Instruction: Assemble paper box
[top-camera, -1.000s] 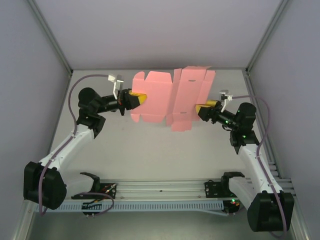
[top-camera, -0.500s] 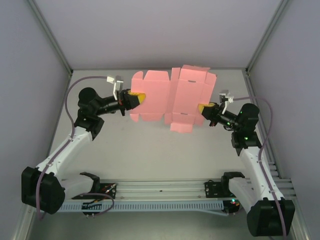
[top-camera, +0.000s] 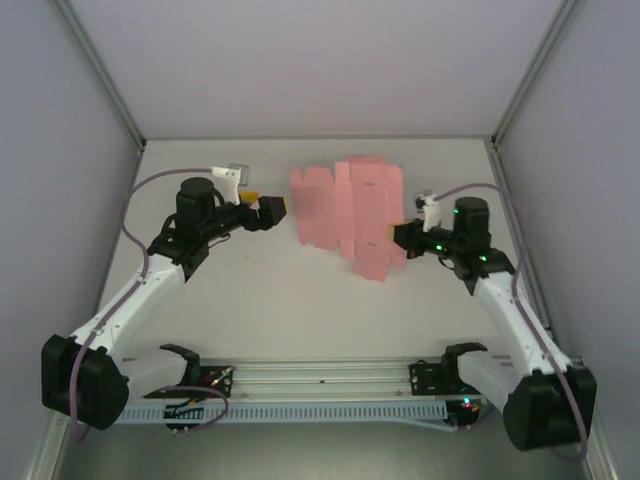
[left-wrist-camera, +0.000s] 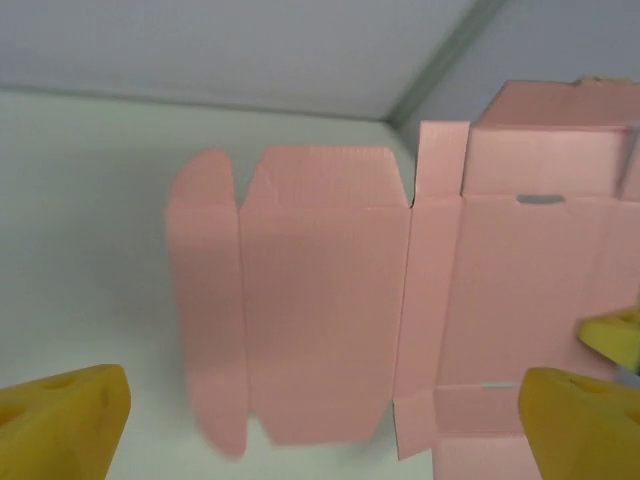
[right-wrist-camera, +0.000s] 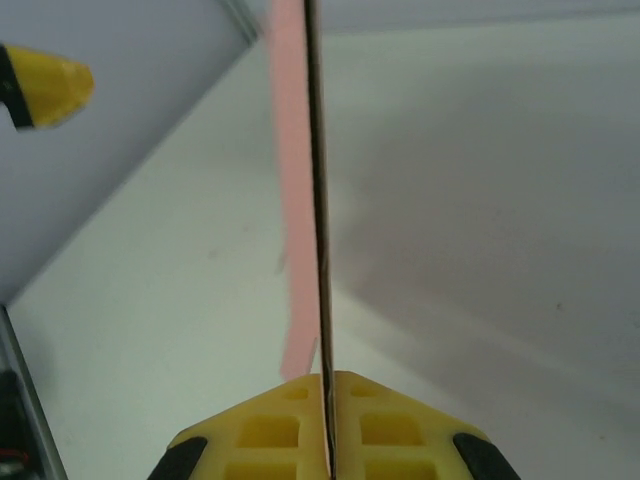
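Observation:
The paper box is a flat pink die-cut sheet (top-camera: 350, 212) with flaps and creases, held up above the table. My right gripper (top-camera: 399, 238) is shut on the sheet's right edge. In the right wrist view the sheet (right-wrist-camera: 318, 200) runs edge-on straight out from the pinched yellow fingers (right-wrist-camera: 270, 425). My left gripper (top-camera: 276, 209) is open, just left of the sheet and apart from it. Its yellow fingertips (left-wrist-camera: 60, 418) stand wide at the bottom corners of the left wrist view, facing the sheet's broad face (left-wrist-camera: 330, 300). The sheet's left flaps look blurred.
The white table (top-camera: 300, 300) is walled by grey panels and metal posts at the back corners (top-camera: 135, 135). A rail with cable clutter (top-camera: 320, 385) runs along the near edge between the arm bases. The left gripper's yellow tip (right-wrist-camera: 48, 85) shows upper left in the right wrist view.
My left gripper has let go of the sheet's left edge and drawn back to the left. The right gripper has swung the sheet, which now looks narrower and sits lower.

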